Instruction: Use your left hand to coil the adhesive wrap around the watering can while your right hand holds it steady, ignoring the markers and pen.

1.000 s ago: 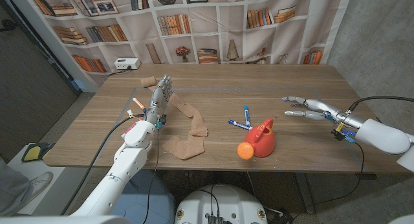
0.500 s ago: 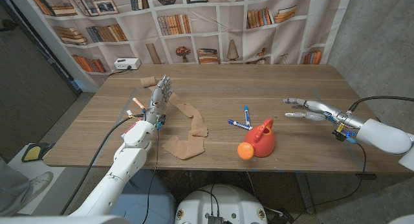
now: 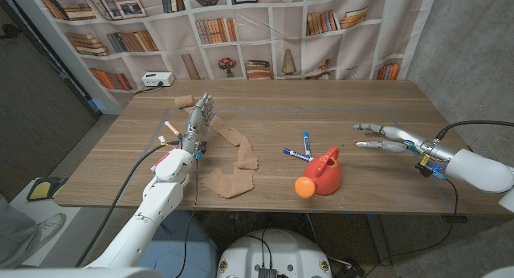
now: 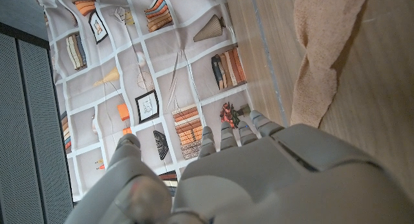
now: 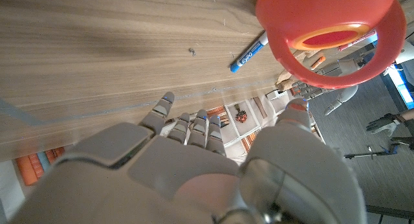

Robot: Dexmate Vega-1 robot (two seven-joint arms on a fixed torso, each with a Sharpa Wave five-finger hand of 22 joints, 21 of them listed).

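At the wooden table [image 3: 265, 109], the left hand [image 3: 197, 119] hovers with fingers spread, holding nothing, just beside the tan adhesive wrap [image 3: 234, 164], then come the blue markers [image 3: 301, 148], the red watering can [image 3: 323, 173], and well apart the right hand [image 3: 384, 136], spread and empty.
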